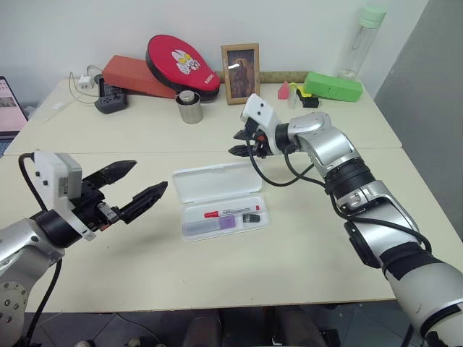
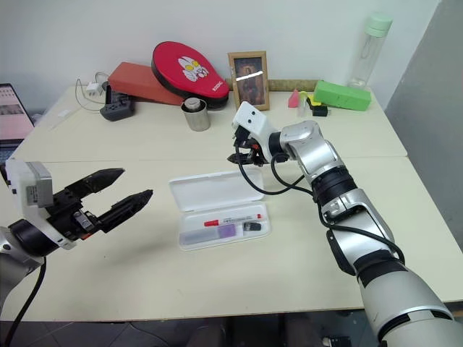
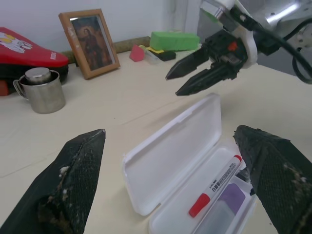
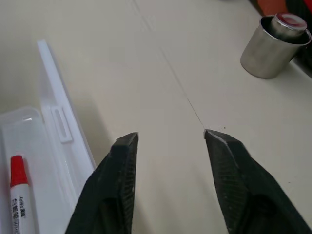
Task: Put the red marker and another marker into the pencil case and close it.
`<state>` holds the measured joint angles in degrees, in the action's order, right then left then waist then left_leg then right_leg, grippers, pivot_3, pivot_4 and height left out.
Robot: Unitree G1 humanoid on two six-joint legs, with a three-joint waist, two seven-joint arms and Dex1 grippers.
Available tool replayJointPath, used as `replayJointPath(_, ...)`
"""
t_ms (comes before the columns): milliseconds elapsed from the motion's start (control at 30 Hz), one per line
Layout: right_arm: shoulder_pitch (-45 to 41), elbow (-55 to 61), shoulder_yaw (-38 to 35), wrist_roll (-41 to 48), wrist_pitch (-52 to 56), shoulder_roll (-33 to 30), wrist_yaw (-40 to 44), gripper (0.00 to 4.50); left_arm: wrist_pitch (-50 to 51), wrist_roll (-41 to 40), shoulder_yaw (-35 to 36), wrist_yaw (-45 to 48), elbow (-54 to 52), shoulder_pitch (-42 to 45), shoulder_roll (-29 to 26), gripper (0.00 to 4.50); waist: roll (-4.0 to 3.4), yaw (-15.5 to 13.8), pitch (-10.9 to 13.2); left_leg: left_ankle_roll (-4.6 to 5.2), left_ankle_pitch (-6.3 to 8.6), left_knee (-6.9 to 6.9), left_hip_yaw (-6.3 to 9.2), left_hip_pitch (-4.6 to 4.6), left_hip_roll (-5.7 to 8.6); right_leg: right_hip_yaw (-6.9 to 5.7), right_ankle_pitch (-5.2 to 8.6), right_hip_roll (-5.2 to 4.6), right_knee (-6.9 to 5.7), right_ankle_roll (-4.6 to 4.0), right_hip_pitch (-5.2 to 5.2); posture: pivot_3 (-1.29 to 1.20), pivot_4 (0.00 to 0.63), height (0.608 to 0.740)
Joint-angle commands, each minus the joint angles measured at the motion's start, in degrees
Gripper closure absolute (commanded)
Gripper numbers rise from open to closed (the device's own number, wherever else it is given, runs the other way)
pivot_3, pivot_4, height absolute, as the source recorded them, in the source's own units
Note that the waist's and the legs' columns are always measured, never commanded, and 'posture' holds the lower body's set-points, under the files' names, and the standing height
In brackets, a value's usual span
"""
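A white pencil case [image 1: 221, 200] lies open mid-table with the red marker [image 1: 231, 212] and purple marker [image 1: 230, 223] inside, both grippers [image 1: 134, 189] [image 1: 240, 142] open and empty; its light, stiff, slippery lid probably closes best pushed from its far edge.

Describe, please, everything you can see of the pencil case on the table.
The pencil case is a flat white plastic box with rounded corners, lying open on the table. Its hinged lid, with a small moulded latch, is tilted up, leaning back towards the far side. In the translucent tray lie the red marker, the purple marker beside it, and a small dark item at one end. Neither gripper touches it: the left gripper is open to one side, the right gripper is above and beyond the lid.
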<state>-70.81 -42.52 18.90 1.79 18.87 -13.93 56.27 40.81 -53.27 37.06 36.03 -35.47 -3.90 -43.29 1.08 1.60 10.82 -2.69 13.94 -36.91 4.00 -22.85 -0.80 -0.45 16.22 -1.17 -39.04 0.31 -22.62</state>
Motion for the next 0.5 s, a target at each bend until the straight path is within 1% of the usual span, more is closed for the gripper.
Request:
replayJointPath(33, -2.49, -0.64, -0.87, -0.89, -2.54, 0.67, 1.21, 3.41, -0.66, -2.89, 2.53, -1.23, -1.31, -0.49, 0.24, 0.00, 0.00, 0.08, 0.00, 0.00, 0.00, 0.01, 0.00, 0.01, 0.00, 0.00, 0.00, 0.00, 0.00, 0.00, 0.00, 0.00, 0.150, 0.740)
replayJointPath(133, -2.26, -0.91, -0.27, -1.89, -3.48, 0.73, 2.58, 4.02, -0.85, -3.04, 2.42, -1.48, -1.34, -0.93, -0.11, 0.00, -0.01, 0.12, 0.00, 0.00, 0.00, 0.01, 0.01, 0.02, 0.00, -0.01, 0.00, 0.00, -0.01, -0.01, -0.01, 0.00, 0.150, 0.740)
replayJointPath(167, -1.87, -0.30, 0.15, -2.14, -3.62, 0.63, 3.56, 4.33, -0.94, -3.16, 2.34, -1.49, -1.35, -1.04, -0.22, 0.00, -0.01, 0.12, 0.00, 0.00, 0.00, 0.02, 0.01, 0.02, 0.00, -0.01, 0.00, 0.00, -0.02, -0.01, -0.01, 0.00, 0.150, 0.740)
replayJointPath(200, -1.63, 0.05, 0.36, -2.35, -3.75, 0.57, 4.24, 4.43, -1.02, -3.28, 2.22, -1.56, -1.34, -1.07, -0.31, 0.00, -0.01, 0.13, 0.00, 0.00, 0.00, 0.02, 0.02, 0.02, 0.01, -0.02, 0.00, 0.01, -0.02, -0.02, -0.01, 0.00, 0.150, 0.740)
replayJointPath(400, 2.48, 7.53, 2.32, -2.99, -3.55, -1.39, 10.86, 4.43, -1.56, -3.84, 1.11, -1.28, -0.93, -0.22, -0.38, 0.00, 0.00, 0.08, 0.00, 0.00, 0.00, 0.02, 0.03, 0.02, 0.01, -0.02, -0.01, 0.02, -0.02, -0.03, -0.01, 0.00, 0.150, 0.740)
replayJointPath(500, 5.94, 14.53, 3.58, -2.35, -2.33, -3.34, 14.44, 4.43, -1.23, -4.28, -0.05, 0.13, -1.07, -0.26, -0.98, 0.00, 0.00, 0.03, 0.00, 0.00, 0.00, 0.02, 0.05, 0.02, 0.00, -0.03, -0.01, 0.01, -0.02, -0.03, -0.01, 0.00, 0.150, 0.740)
